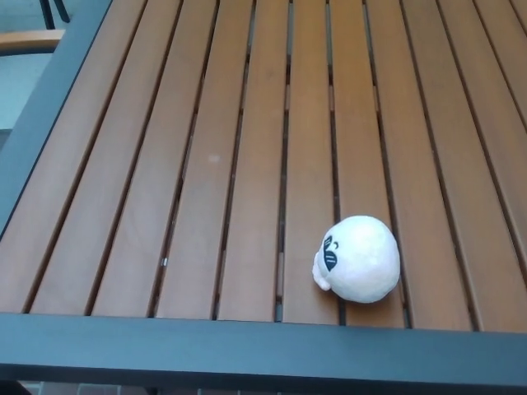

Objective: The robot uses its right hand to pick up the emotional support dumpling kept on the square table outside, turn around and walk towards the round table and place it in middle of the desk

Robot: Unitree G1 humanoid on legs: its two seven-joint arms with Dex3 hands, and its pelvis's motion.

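**op_newbie:** Hands? Neither one is showing in the head view, so you can't tell whether the fingers are spread or closed on either side. What are you working with?

**slat_watcher:** You're looking down at the square table [123, 206], brown wooden slats running away from you inside a dark frame. The emotional support dumpling [359, 258] is sitting near the front edge, right of centre, resting on the slats just behind the frame rail. It's roundish, so there's no real long axis to line up with; its little face is pointing toward picture left.

**op_newbie:** So which arm is getting there easier?

**slat_watcher:** I'm guessing the right, since it's lying on your right side and close to you, which suits the task anyway. Nothing is standing around it, just bare slats. A bit of a chair [33, 39] is peeking in at the far left corner, well apart. You're probably only watching that it could roll when touched.
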